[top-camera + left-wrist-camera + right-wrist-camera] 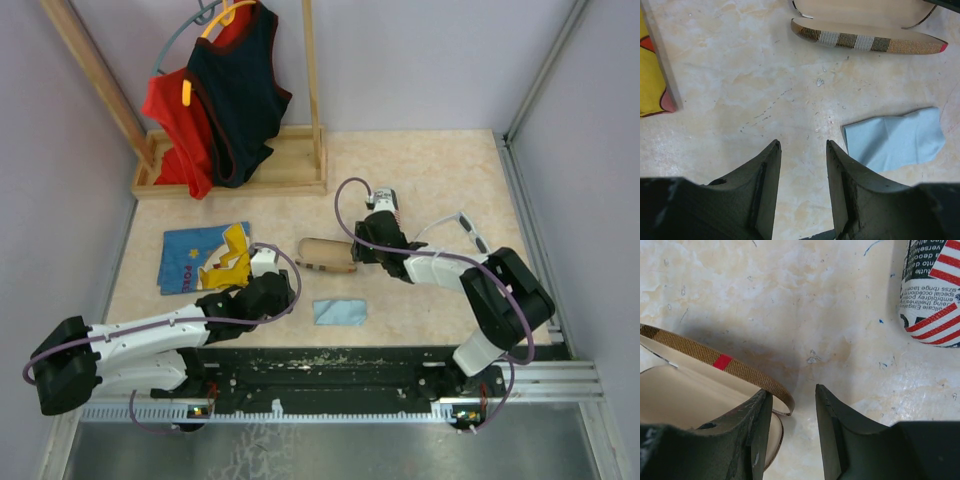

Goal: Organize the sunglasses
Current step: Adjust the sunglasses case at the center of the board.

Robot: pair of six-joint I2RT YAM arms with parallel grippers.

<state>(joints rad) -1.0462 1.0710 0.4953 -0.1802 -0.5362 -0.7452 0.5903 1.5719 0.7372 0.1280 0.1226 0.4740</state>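
Little of the organizing is judged to be done. The white-grey sunglasses, a small pair with thin arms, are seen lying loose on the beige marbled table. They are at about 3 o'clock from its middle, just beyond the right forearm. The dark brown sunglasses cannot be made out in any view. An oblong plaid case with a cream lining is lying open near the table's middle, and the part of its lining that shows is bare. The rounded end of a flag-print case is seen at 1 o'clock from the right gripper. A folded light-blue cloth is lying at 6 o'clock from the plaid case. Putting each pair away is therefore taken to be left.

The left arm is stretched low from its base at 7 o'clock toward the table's middle. The left gripper is held over bare table and aimed at the plaid case, its jaws apart with nothing between them. The right arm is bent sharply at the elbow and reached toward 9 o'clock. Its gripper is held low at the 3 o'clock end of the plaid case. The jaws are apart, one finger is placed over the case's rim, and table is seen in the gap beside the rim's end, so nothing is clamped.
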